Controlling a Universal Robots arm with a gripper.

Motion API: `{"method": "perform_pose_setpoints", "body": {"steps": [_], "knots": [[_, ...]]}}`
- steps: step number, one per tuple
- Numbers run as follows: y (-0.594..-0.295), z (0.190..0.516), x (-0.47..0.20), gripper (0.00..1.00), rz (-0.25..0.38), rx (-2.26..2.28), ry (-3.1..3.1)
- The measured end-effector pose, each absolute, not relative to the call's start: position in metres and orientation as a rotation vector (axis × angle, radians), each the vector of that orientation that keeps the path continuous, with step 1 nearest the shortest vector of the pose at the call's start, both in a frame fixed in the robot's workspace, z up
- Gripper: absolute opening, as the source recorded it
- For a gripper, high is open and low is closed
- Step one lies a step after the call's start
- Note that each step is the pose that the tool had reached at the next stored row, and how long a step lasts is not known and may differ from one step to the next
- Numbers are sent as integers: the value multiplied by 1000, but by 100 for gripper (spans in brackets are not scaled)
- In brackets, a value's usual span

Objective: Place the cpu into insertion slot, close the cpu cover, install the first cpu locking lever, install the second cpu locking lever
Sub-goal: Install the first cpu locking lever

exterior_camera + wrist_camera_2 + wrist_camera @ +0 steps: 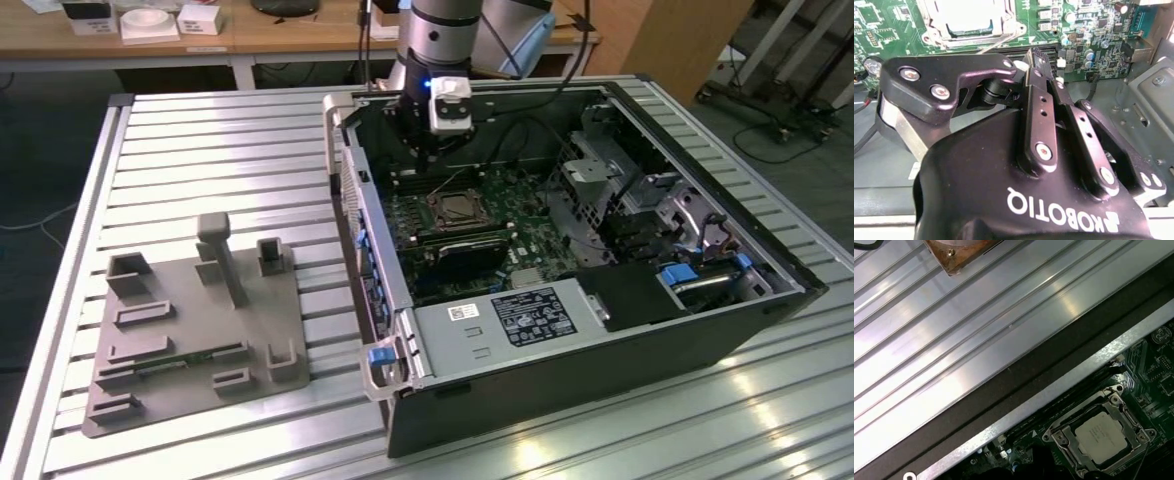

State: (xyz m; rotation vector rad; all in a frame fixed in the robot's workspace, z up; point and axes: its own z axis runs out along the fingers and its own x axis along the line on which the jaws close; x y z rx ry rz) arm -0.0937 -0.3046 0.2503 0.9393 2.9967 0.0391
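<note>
The cpu (pixel 1102 435) lies flat in the insertion slot (pixel 461 210) on the green board, its silvery top showing in both wrist views (pixel 971 20). The cpu cover (pixel 1064 432) is down around it as a metal frame (pixel 979 36). A thin wire locking lever (pixel 999 42) runs slanted along the socket's edge nearest the fingers. My gripper (pixel 1041 60) hangs inside the case, a short way off the socket beside the black memory slots, fingers together and nothing between them. In the exterior view the gripper (pixel 427 160) stands just behind the socket.
The open computer case (pixel 747 300) lies on a ribbed aluminium table (pixel 200 130). A black labelled box (pixel 534 315) and drive cages fill the case's near and exterior view's right parts. A grey fixture (pixel 200 320) stands on the table at the exterior view's left.
</note>
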Motion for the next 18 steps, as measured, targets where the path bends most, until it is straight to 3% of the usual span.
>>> {"method": "perform_pose_setpoints", "body": {"steps": [18], "knots": [[-305, 248, -92, 11, 39, 523, 3100]]}}
